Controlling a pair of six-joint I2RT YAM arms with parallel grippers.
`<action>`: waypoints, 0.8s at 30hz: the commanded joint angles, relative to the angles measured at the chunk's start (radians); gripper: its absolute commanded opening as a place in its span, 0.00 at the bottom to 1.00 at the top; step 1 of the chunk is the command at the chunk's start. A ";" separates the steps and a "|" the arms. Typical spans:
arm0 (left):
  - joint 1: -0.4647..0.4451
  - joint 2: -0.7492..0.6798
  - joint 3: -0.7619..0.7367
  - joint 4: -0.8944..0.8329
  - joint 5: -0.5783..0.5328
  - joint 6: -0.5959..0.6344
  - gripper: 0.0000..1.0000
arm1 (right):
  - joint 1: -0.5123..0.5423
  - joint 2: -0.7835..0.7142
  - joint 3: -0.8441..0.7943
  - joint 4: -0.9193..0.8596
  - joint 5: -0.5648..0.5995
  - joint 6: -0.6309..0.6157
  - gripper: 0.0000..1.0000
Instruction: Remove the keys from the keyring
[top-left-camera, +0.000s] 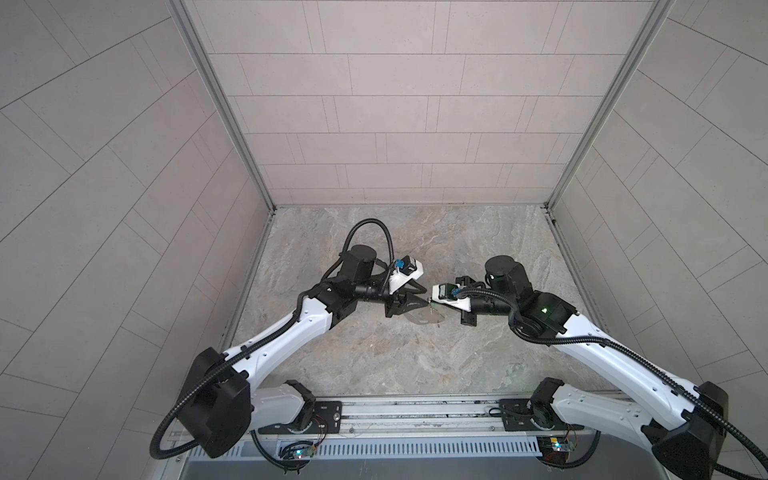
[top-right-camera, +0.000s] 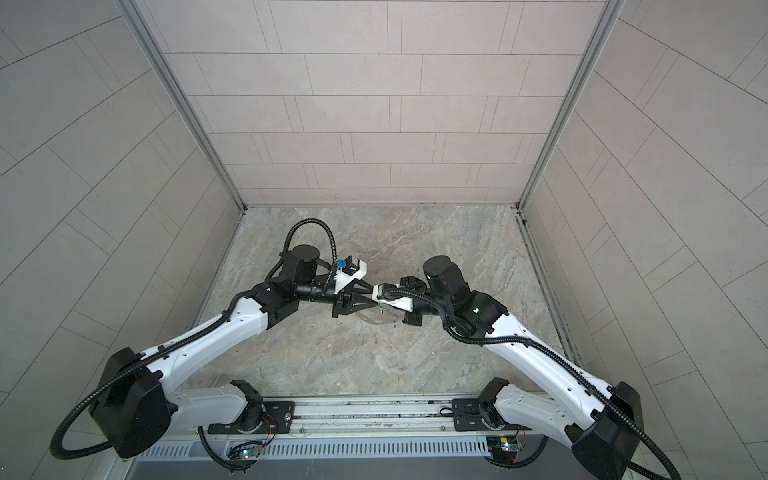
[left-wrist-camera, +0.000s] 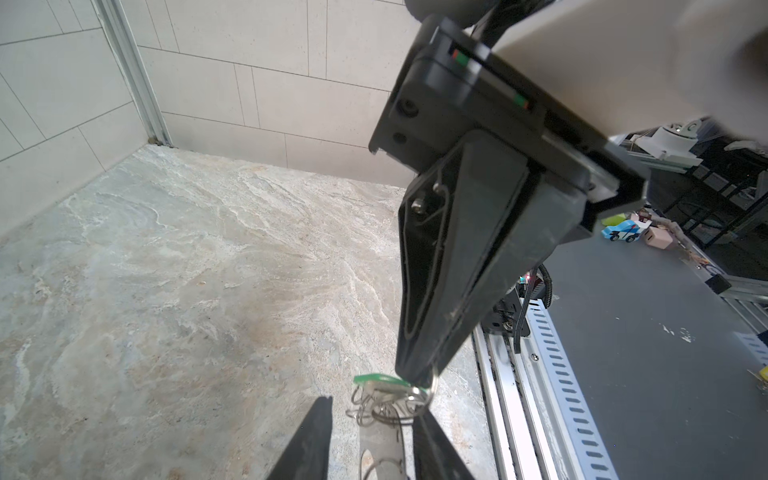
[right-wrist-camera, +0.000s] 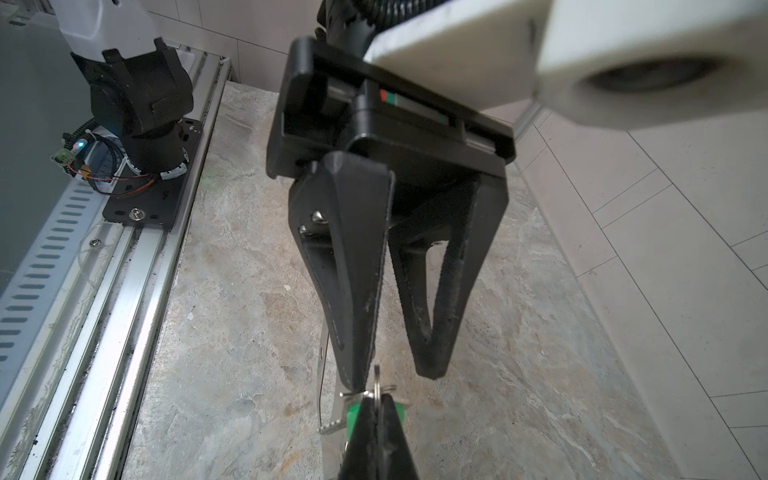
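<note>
Two tools crowd keyring (left-wrist-camera: 386, 440) at middle of tabletop (top-left-camera: 374, 365): right tool (left-wrist-camera: 415, 376) pinched shut on wire loop beside green key; left tool (right-wrist-camera: 392, 379) part-open, straddling keyring, gripping nothing. Risk: pull now drags unanchored keyring along, or keys slip free.

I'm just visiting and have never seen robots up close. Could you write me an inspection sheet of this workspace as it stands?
Surface: stone-look tabletop, bare around the middle.
Job's things: green key among silver wire loops on the grey keyring plate; key seemingly still attached.
Clutter: nothing seen.
Grippers: right gripper, jaws shut on one of the wire loops; left gripper, jaws apart, one on either side of the plate.
Cables: black ribbed hoses along both arms.
Surroundings: tiled walls, metal rail in front; toys on a grey bench beyond.
</note>
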 joint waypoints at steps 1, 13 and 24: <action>-0.005 -0.003 -0.016 0.030 0.026 -0.002 0.33 | 0.006 -0.003 0.020 0.011 -0.001 -0.016 0.00; 0.012 0.013 -0.115 0.051 -0.039 0.013 0.28 | 0.007 0.132 0.052 -0.042 -0.011 -0.146 0.00; 0.064 -0.019 -0.200 0.030 -0.154 0.063 0.27 | 0.006 0.251 0.084 -0.033 -0.028 -0.175 0.00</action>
